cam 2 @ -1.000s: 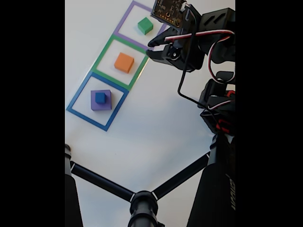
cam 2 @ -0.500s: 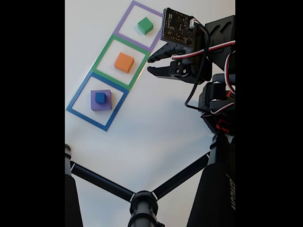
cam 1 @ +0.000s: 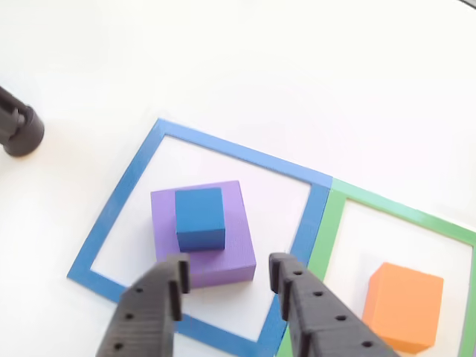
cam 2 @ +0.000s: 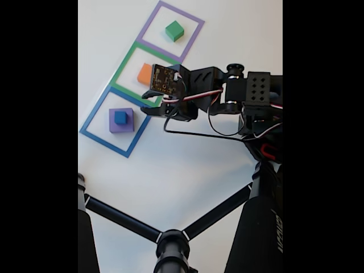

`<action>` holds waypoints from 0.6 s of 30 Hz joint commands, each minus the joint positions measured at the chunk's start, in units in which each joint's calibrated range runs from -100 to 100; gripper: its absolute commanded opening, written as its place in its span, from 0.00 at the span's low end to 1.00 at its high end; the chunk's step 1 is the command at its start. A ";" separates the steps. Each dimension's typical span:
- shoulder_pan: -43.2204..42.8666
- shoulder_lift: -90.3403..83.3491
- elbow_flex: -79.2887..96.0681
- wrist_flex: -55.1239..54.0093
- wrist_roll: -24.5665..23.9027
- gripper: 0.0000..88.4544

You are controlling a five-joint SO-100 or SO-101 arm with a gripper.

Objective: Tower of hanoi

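Note:
A small blue cube [cam 1: 200, 217] sits on top of a larger purple block [cam 1: 230, 245] inside the blue-outlined square [cam 1: 134, 186]. In the other view my gripper [cam 1: 228, 266] hangs open just in front of this stack, one black finger [cam 1: 152, 305] on each side of the purple block's near edge, touching nothing. The fixed view has the gripper [cam 2: 145, 108] reaching left over the border between the blue square and the green square [cam 2: 122, 68], right of the purple block [cam 2: 128, 125] and blue cube [cam 2: 120, 117]. An orange cube [cam 2: 143, 73] [cam 1: 404, 305] in the green square is partly hidden by the wrist. A green cube [cam 2: 174, 30] lies in the purple square [cam 2: 190, 37].
Black tripod legs [cam 2: 170, 242] cross the lower part of the white table in the fixed view, and a black foot [cam 1: 18, 130] shows at the left edge of the other view. The arm's base [cam 2: 261, 131] stands at the right.
The arm has swung down and to the left, from beside the purple square to the edge of the blue square. The blocks have not moved.

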State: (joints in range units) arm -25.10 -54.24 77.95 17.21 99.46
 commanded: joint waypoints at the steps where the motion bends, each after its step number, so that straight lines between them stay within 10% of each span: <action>1: -1.93 1.07 8.41 -21.66 0.54 0.24; 18: 2.00 48.31 7.86 -72.51 0.54 0.41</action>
State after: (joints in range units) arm -25.69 -16.00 91.06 -46.88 100.00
